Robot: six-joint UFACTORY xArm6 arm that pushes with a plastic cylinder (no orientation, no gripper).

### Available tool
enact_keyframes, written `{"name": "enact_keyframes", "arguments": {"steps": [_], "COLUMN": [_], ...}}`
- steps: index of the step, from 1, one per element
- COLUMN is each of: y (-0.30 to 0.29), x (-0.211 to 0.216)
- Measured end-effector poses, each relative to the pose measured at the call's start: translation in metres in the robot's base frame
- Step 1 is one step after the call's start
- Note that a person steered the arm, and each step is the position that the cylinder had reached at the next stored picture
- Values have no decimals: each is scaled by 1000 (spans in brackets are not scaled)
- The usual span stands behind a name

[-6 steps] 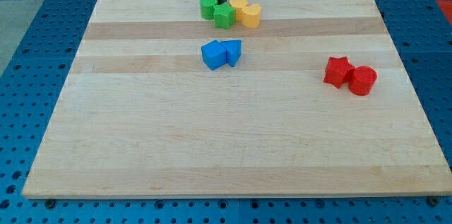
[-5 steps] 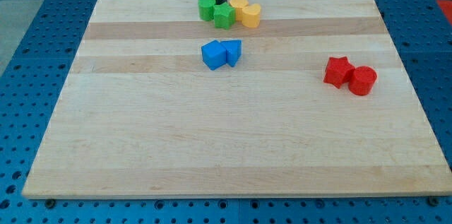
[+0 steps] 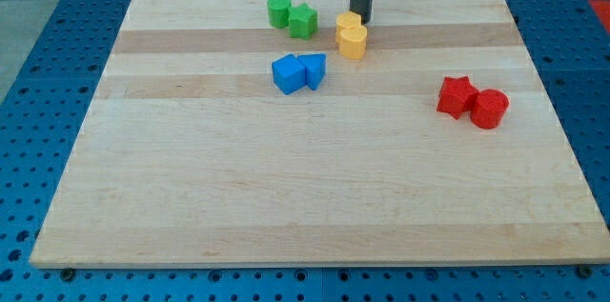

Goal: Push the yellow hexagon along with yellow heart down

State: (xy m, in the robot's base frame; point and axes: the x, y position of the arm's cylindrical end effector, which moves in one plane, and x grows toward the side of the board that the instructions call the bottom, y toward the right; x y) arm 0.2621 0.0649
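Observation:
Two yellow blocks touch each other near the board's top middle. The upper one (image 3: 348,23) looks like the hexagon and the lower one (image 3: 354,43) the heart, though the shapes are hard to tell apart. My tip (image 3: 359,20) stands just above and to the right of the upper yellow block, touching or nearly touching it.
Two green blocks (image 3: 292,16) sit at the top, left of the yellow pair. Two blue blocks (image 3: 298,72) lie below them. A red star (image 3: 456,96) and a red cylinder (image 3: 490,109) sit at the right. The wooden board (image 3: 286,197) fills the view.
My tip moved from above the green blocks to the right, beside the yellow pair. The two yellow blocks slid down and right, away from the green blocks.

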Motion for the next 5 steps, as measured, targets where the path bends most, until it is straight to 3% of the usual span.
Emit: {"name": "enact_keyframes", "arguments": {"steps": [5], "y": [3], "x": [68]}}
